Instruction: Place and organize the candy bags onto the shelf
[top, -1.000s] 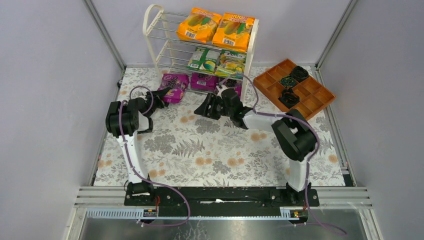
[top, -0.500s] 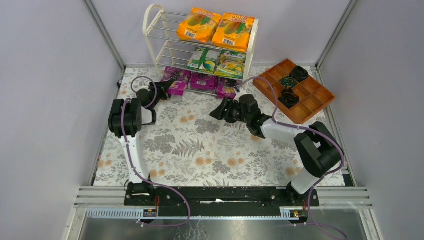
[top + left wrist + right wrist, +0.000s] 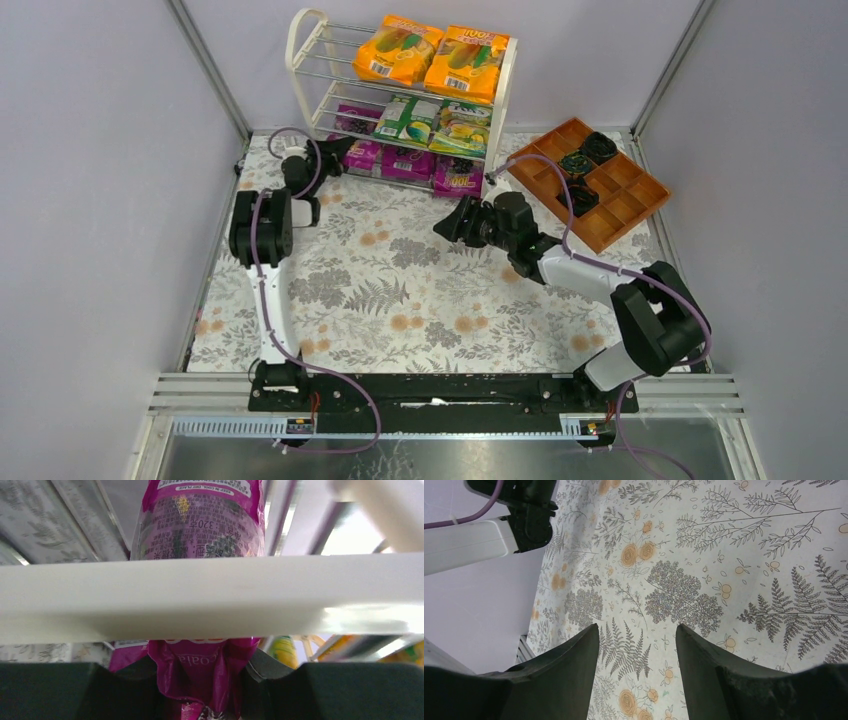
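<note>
At the shelf's (image 3: 298, 60) lower-left corner: left gripper (image 3: 338, 156) looks clamped on a purple candy bag (image 3: 200, 525), contact partly hidden. Bag lies across the front rail at the bottom tier. Mid-table: right gripper (image 3: 452, 220), fingers apart, empty, above floral cloth (image 3: 400, 300).

Glossy plastic candy bags (image 3: 398, 50) on a chrome-rodded shelf (image 3: 505, 85).
</note>
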